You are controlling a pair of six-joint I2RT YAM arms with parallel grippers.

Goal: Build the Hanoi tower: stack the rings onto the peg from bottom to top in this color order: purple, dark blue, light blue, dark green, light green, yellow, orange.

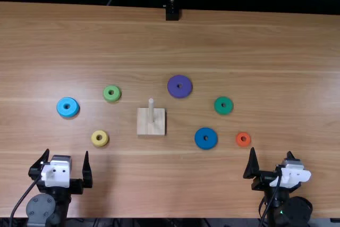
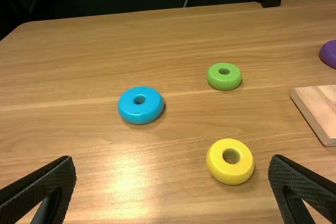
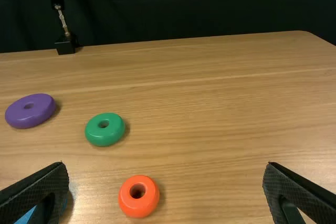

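Purple, smooth, flat ring (image 1: 184, 91), first for the peg, is lying ahead and to the left of the right gripper (image 1: 271, 152), whose jaws are standing spread and empty. Going outward from them, the small orange ring (image 1: 247, 141) is sitting nearest, the dark green ring (image 1: 223, 111) is lying farther out toward the purple one, and the larger dark blue ring (image 1: 206, 144) is resting off to the left. Flat on the brown wooden worktop (image 1: 239, 41), the purple ring is offering no long axis, so the reach is probably turning on that forward-left slant. The left gripper (image 1: 67, 153), its jaws also gaping empty, is standing farther from it. The pale wooden peg (image 1: 151, 111) is rising nearer and leftward of the ring, seemingly promising a short carry.
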